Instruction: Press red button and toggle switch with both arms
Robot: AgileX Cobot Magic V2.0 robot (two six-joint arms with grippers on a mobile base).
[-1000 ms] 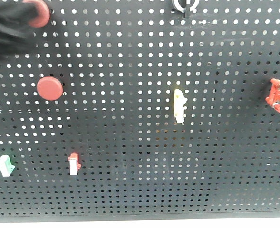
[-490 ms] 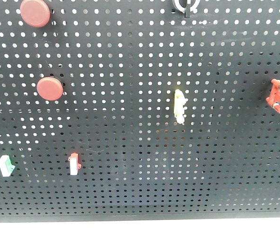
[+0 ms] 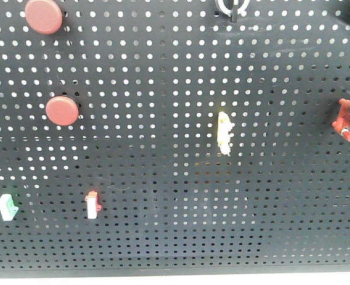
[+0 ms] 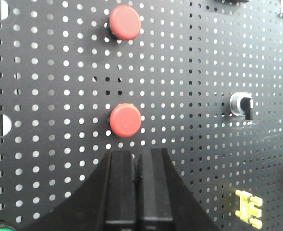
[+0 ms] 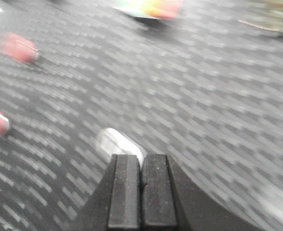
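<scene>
two round red caps sit on the black perforated upright panel: the upper red button [image 3: 44, 16] in the top left corner of the front view, and the lower red button [image 3: 62, 110] beneath it at middle left. the switch [image 3: 231, 6], a silver collar with a small black knob, is cut by the top edge at centre. the left gripper [image 4: 137, 156] has its fingers pressed together on nothing, tips just under the lower red button in its wrist view. the right gripper [image 5: 141, 161] is likewise closed and empty. its view is smeared, and the pale shape ahead of its tips may be the switch, though i cannot tell. the buttons look hard, smooth and probably spring-backed, so nothing needs grasping. a square push on the cap's middle with closed tips should do, since an off-centre push could skid off. the knob looks stiff and narrow next to the gripper, so nudge its black tab from the side.
</scene>
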